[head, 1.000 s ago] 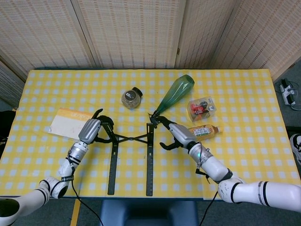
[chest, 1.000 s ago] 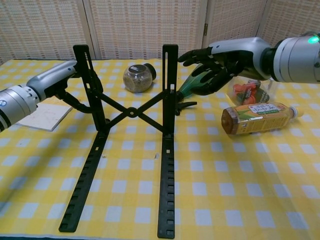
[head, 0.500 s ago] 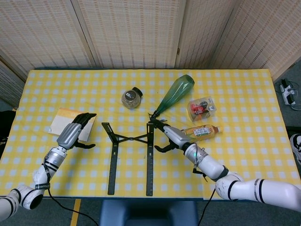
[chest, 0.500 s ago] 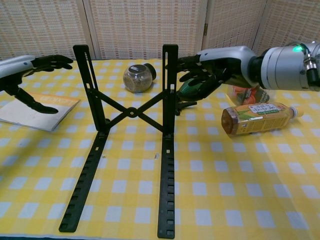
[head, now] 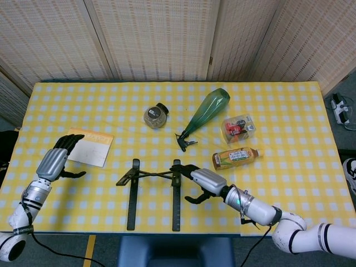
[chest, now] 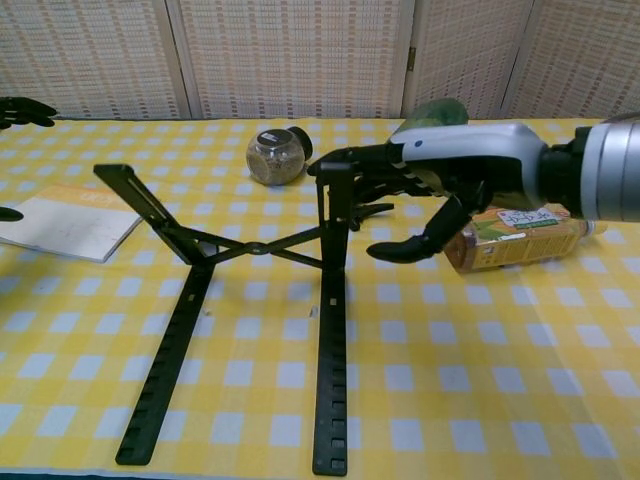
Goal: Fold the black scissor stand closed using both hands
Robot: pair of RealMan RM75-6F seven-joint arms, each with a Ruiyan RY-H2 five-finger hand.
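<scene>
The black scissor stand point(head: 153, 177) lies at the table's front middle, its two base rails pointing toward me. In the chest view its left upright point(chest: 150, 207) leans far out to the left, and the right upright point(chest: 334, 215) stands nearly vertical. My right hand point(head: 202, 181) lays its fingers point(chest: 352, 160) across the top of the right upright, with the thumb hanging apart below. My left hand point(head: 55, 161) hovers open at the left, well clear of the stand, by the notepad point(head: 89, 147). Only its fingertips point(chest: 22, 108) show in the chest view.
Behind the stand are a small jar point(head: 155, 115), a lying green bottle point(head: 206, 110) with a black spray head, a clear box with red contents point(head: 238, 126) and a lying tea bottle point(head: 236, 157). The yellow checked table point(head: 300, 183) ends just past the rails' front tips.
My left hand let go of the left upright and drew back to the left. My right hand moved toward me with the right upright. Both uprights have dropped lower, the left one now tilting outward.
</scene>
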